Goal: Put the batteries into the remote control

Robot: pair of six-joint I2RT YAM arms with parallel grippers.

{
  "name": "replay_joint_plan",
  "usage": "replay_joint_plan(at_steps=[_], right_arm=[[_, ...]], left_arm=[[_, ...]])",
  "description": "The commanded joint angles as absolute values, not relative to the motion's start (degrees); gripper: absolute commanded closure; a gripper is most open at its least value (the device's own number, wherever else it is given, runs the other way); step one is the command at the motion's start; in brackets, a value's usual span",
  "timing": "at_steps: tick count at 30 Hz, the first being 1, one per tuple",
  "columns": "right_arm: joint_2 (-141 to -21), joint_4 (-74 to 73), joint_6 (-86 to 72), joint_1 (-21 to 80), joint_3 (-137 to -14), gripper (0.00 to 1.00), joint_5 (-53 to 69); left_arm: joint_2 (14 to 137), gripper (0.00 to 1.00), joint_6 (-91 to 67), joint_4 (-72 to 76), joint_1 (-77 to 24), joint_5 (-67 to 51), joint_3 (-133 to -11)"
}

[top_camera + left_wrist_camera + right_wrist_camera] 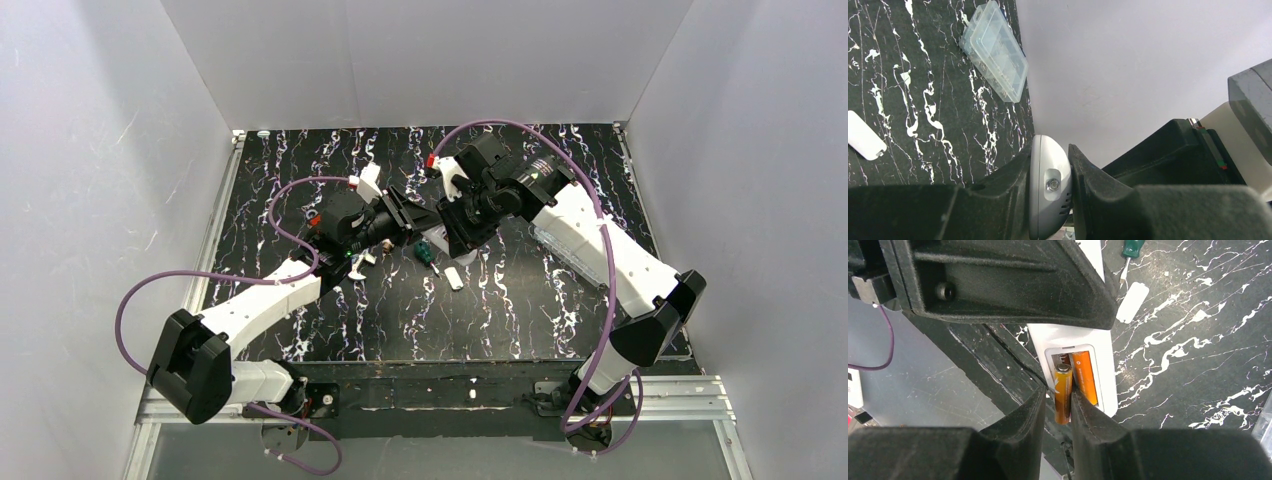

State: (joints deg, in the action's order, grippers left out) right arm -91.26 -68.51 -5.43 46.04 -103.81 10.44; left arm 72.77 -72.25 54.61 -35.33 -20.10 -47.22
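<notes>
- Here, the right claw (1058, 396) straddles 1 orange battery (1063, 390). Its 2 fingers stand just beside the cell on either side, but I cannot tell whether they pinch it or stand slightly slack.
- That battery leans, its far end raised above the battery recess (1070, 351) and its near end pointing down between the fingertips, so it is not yet flat.
- Judging its handling, such a cell is light, rigid and smooth-skinned, so it probably rolls and slips easily. It is best held across the middle of the barrel, leaving both ends free for the contacts, with gentle pressure on the raised end.
- Just right of the claw, touching the leaning cell, the second battery (1084, 376) lies seated in the same recess.
- Around both is the remote control (1107, 365), back side up. It is likely a light, hard plastic shell, and too hard a push may twist it in its hold.
- Above and left of the right claw, the left claw (1049, 150) is clamped on the remote control's edge. Its black fingers crowd the recess on that side and narrow the approach.
- Farther beyond the right claw, on the black marbled table (1198, 365), lie a loose white cover (1132, 302) and a green-handled screwdriver (1134, 247). Both are well apart from the recess and no obstacle.
- A clear plastic box (994, 50) rests well beyond the left claw, by the wall.
</notes>
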Motion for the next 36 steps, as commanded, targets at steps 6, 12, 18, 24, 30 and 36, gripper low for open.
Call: replay_joint_plan(at_steps=[6, 12, 18, 24, 30, 36], right_arm=[[-89.4, -66.1, -4.8, 45.9, -105.8, 0.66, 6.3], [-88.6, -66.0, -4.4, 45.9, -105.8, 0.66, 4.9], [-88.0, -65.8, -4.2, 46.0, -105.4, 0.66, 4.8], [-88.0, -66.0, -4.0, 45.9, -105.5, 0.86, 4.9], [-87.8, -66.4, -3.6, 45.9, -105.8, 0.99, 4.8], [-86.0, -66.3, -1.3, 45.9, -105.9, 0.99, 5.2]], left_arm=[[71.3, 1.00, -73.6, 60.5, -35.5, -22.5, -48.5], [71.4, 1.00, -73.5, 60.6, -35.5, -22.6, -48.5], [71.6, 1.00, -73.6, 60.6, -35.5, -22.8, -48.5], [71.6, 1.00, -73.5, 60.7, -35.5, -22.9, -48.3], [71.6, 1.00, -73.4, 60.6, -35.5, -22.8, -48.3], [71.5, 1.00, -73.5, 60.5, -35.5, -23.0, -48.1]])
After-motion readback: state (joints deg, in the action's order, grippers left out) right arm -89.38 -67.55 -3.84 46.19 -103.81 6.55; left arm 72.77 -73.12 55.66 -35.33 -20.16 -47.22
